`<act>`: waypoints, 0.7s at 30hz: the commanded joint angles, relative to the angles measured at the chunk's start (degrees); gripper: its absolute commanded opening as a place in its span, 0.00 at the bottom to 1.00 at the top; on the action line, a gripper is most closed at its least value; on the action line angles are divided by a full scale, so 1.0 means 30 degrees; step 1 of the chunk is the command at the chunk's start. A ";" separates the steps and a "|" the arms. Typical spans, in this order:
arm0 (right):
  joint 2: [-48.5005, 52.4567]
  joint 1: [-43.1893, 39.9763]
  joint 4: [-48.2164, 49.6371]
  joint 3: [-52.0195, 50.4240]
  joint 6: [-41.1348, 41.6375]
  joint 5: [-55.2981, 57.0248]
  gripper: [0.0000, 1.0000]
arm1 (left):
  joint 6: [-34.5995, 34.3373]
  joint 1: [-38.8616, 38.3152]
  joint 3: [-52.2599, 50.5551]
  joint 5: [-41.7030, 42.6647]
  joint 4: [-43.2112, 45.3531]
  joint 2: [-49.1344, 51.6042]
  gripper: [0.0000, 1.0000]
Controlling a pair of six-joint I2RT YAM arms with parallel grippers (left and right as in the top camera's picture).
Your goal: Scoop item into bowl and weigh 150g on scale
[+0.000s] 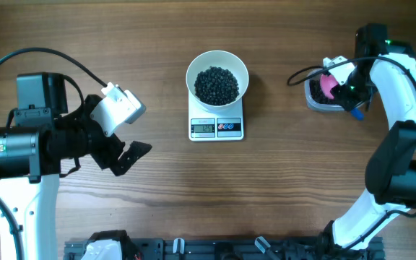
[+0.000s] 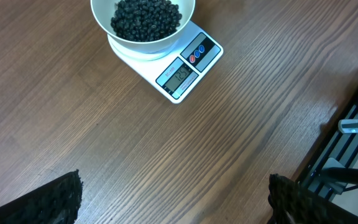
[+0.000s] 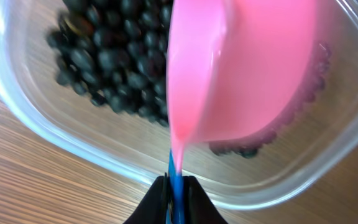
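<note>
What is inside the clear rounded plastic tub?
Small round black grains lie in the clear plastic tub, with a pink plastic scoop over them. The scoop hides the tub floor beneath it.

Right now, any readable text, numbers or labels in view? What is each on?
scale display: digits lit, too blurred to read.
Small print beside the display: too small to read.
bowl, pink scoop, clear tub: no text visible.
</note>
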 commanded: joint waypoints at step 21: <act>-0.7053 -0.1042 -0.1107 -0.0015 1.6866 -0.4218 1.00 | -0.0182 -0.0073 -0.0087 -0.0036 -0.0015 0.0051 1.00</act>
